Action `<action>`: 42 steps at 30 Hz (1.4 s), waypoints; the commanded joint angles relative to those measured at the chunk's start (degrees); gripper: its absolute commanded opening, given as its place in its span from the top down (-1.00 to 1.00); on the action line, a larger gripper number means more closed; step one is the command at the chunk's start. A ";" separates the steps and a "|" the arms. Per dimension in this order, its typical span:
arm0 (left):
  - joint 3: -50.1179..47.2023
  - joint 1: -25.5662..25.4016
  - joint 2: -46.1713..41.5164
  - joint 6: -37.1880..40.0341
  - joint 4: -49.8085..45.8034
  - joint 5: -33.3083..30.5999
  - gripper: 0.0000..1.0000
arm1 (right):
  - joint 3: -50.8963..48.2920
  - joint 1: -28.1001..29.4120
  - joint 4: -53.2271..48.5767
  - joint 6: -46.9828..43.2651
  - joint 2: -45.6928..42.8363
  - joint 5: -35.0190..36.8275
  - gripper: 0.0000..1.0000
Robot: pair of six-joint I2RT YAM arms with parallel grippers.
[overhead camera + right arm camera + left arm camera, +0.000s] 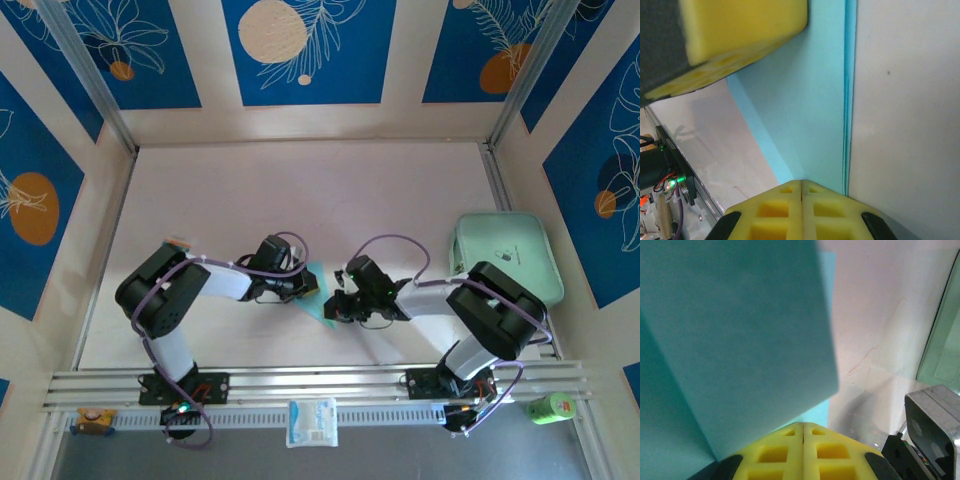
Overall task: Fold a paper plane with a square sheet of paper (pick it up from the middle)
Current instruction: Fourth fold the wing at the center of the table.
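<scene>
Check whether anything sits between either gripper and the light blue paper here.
Nothing visible does. The left gripper and the right gripper are both shut on the light blue paper itself, holding the partly folded sheet between them. The mint-green tray lies off to the right, apart from it.

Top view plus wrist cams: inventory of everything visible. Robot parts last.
paper: 1, light blue, partly folded, mid-table between the end effectors
tray: 1, mint green, right side of table
packet: 1, white, near rail, centre
container: 1, green, near right corner, type unclear
small item: 1, orange-yellow, near left corner, too small to identify
table: 1, pale
wall panels: several, blue with leaf print, around the table
left arm: 1, black and white, purple cable
right arm: 1, same colours
left end effector: 1, yellow fingers, shut on paper
right end effector: 1, yellow fingers, shut on paper
</scene>
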 commanded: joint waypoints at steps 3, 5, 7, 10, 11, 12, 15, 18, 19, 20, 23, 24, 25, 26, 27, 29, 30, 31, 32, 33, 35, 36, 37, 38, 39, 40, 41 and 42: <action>-1.52 0.47 0.81 0.62 -2.76 -2.77 0.97 | -4.78 2.20 -6.83 1.04 -3.70 -0.48 0.91; -1.63 0.51 0.94 0.50 -2.77 -2.72 0.97 | -5.23 2.70 -8.42 0.38 -5.63 -0.02 0.91; -1.68 0.56 0.98 0.41 -2.67 -2.78 0.97 | -5.36 3.19 -11.09 -0.17 -7.28 0.82 0.91; -1.78 0.71 1.07 0.30 -2.42 -2.74 0.97 | -6.39 3.95 -14.25 0.01 -9.79 2.83 0.91; -1.82 0.65 1.07 0.30 -2.41 -2.76 0.97 | -6.90 3.97 -14.17 0.22 -10.61 2.90 0.91; -1.84 0.68 1.09 0.21 -2.33 -2.84 0.97 | -7.47 3.97 -14.38 0.40 -11.54 2.82 0.91; -1.91 0.67 1.01 0.12 -2.14 -2.63 0.97 | -7.06 3.80 -15.94 0.59 -15.01 3.03 0.91; -2.26 0.58 0.73 -0.18 -1.67 -2.72 0.97 | -4.74 3.02 -16.99 -0.07 -18.74 3.21 0.89; -2.40 0.56 0.64 -0.32 -1.50 -2.80 0.97 | -3.88 2.55 -16.74 -0.36 -19.22 3.15 0.88; -2.59 0.56 0.47 -0.48 -1.36 -2.93 0.97 | -2.84 1.86 -16.24 -0.71 -19.10 2.94 0.87; -3.06 0.32 0.03 -0.98 -1.20 -3.71 0.98 | 1.43 -0.39 -14.86 -2.14 -14.74 0.27 0.87; -3.35 0.14 -0.06 -1.33 -0.81 -3.92 0.98 | 3.35 -0.67 -14.83 -2.38 -12.56 0.16 0.88; -3.56 0.03 -0.07 -1.50 -0.59 -4.08 0.98 | 4.83 -0.74 -14.82 -2.28 -10.64 0.41 0.88; -3.77 0.06 -0.16 -1.69 -0.35 -4.26 0.98 | 6.63 -0.79 -14.47 -2.18 -8.17 0.46 0.88; -3.90 0.06 -0.16 -1.83 -0.08 -4.21 0.98 | 8.06 -0.79 -13.89 -2.16 -5.76 -0.04 0.88; -3.94 0.07 -0.23 -1.91 0.14 -4.13 0.98 | 10.32 -0.78 -13.28 -1.91 -2.00 -0.52 0.88; -4.00 -0.04 -0.25 -1.94 0.14 -4.09 0.98 | 11.22 -0.91 -13.34 -1.41 -0.35 -0.51 0.88; -4.02 -0.05 -0.33 -1.88 0.06 -4.15 0.98 | 11.96 -1.03 -13.34 -1.11 0.86 -0.80 0.88; -3.95 0.02 -0.33 -1.82 0.05 -4.18 0.98 | 12.71 -1.04 -13.37 -1.07 1.77 -1.07 0.88; -3.94 0.01 -0.26 -1.82 0.07 -4.10 0.98 | 13.17 -1.04 -13.65 -1.01 2.45 -0.63 0.88; -3.87 0.02 -0.08 -1.81 0.22 -3.99 0.98 | 13.56 -1.46 -12.94 -0.99 3.89 -0.67 0.88; -3.90 0.00 0.01 -1.90 0.36 -4.00 0.98 | 13.67 -1.81 -11.84 -0.99 4.71 -1.66 0.88; -3.94 -0.03 0.10 -1.82 0.49 -3.93 0.98 | 13.72 -1.91 -11.16 -0.79 5.20 -2.34 0.89; -3.94 0.01 0.11 -1.85 0.49 -3.82 0.98 | 13.82 -1.92 -10.84 -0.56 5.53 -2.44 0.88; -3.93 -0.05 0.11 -1.82 0.42 -3.77 0.98 | 13.84 -1.84 -10.69 -0.50 5.70 -2.30 0.88; -3.85 0.07 0.11 -1.76 0.26 -3.69 0.98 | 13.74 -1.83 -10.74 -0.44 5.85 -1.92 0.89; -3.63 0.01 0.11 -1.64 -0.06 -3.56 0.98 | 13.51 -1.83 -11.01 -0.24 6.12 -1.19 0.88; -3.39 0.02 0.05 -1.43 -0.37 -3.53 0.98 | 13.28 -1.96 -11.71 -0.13 6.62 -0.50 0.88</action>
